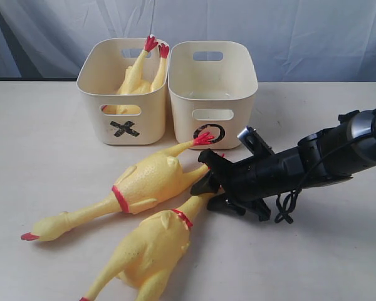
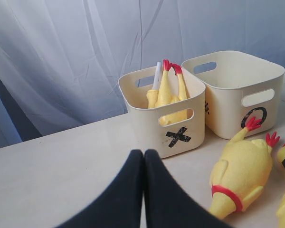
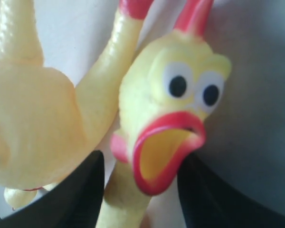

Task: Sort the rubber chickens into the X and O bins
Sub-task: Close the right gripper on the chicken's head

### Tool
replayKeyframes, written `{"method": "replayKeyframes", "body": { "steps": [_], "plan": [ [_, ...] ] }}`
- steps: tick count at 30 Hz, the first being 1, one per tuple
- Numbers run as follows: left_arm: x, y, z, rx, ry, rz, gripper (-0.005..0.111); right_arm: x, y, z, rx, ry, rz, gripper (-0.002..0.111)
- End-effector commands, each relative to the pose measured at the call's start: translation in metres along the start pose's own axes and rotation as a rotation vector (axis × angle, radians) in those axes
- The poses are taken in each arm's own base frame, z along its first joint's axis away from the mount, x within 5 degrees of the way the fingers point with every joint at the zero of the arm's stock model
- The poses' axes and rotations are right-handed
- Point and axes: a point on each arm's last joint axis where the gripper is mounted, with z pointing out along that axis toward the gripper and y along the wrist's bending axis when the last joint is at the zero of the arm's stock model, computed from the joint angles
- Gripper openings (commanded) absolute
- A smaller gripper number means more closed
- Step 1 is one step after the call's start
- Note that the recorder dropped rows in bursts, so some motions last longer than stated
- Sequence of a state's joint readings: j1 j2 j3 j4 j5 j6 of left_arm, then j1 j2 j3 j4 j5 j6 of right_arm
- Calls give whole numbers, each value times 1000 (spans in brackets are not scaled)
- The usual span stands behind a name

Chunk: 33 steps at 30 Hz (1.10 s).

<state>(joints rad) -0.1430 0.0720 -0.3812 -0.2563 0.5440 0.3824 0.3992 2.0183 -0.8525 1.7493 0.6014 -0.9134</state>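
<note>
The X bin (image 1: 151, 119) holds one rubber chicken (image 1: 138, 75) with its red feet sticking up over the rim. The O bin (image 1: 235, 116) stands right of it, nothing showing inside. Two more chickens lie on the table in front: the far one (image 1: 144, 182) has its feet by the O bin, the near one (image 1: 147, 244) has its head at my right gripper (image 1: 208, 182). That gripper (image 3: 140, 190) is open, its fingers straddling the head (image 3: 180, 104) and neck. My left gripper (image 2: 143, 152) is shut on nothing, high over the table before the X bin (image 2: 147, 123).
A white curtain (image 1: 288, 31) hangs behind the bins. The right arm (image 1: 313, 160) stretches across the table from the right with a loose black cable. The far chicken's leg (image 3: 104, 85) lies right beside the head in the right wrist view.
</note>
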Motion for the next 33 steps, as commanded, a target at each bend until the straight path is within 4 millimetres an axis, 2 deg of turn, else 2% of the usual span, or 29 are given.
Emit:
{"method": "replayKeyframes", "body": {
  "steps": [1, 3, 8, 10, 16, 24, 33],
  "plan": [
    [0, 0, -1, -6, -11, 0, 0, -3, -3, 0, 32, -23, -6, 44],
    [0, 0, -1, -6, -11, 0, 0, -3, -3, 0, 32, -23, -6, 38],
    [0, 0, -1, -6, -11, 0, 0, -3, -3, 0, 32, -23, -6, 6],
    [0, 0, -1, -6, -11, 0, 0, -3, -3, 0, 32, -23, -3, -1],
    [0, 0, -1, -6, -11, 0, 0, -2, -2, 0, 17, -12, -3, -1],
    [0, 0, -1, -8, -9, 3, 0, 6, 11, -2, -107, 76, -10, -1],
    [0, 1, -1, -12, -8, 10, 0, 8, 38, -26, -178, 57, -111, -1]
  ]
}}
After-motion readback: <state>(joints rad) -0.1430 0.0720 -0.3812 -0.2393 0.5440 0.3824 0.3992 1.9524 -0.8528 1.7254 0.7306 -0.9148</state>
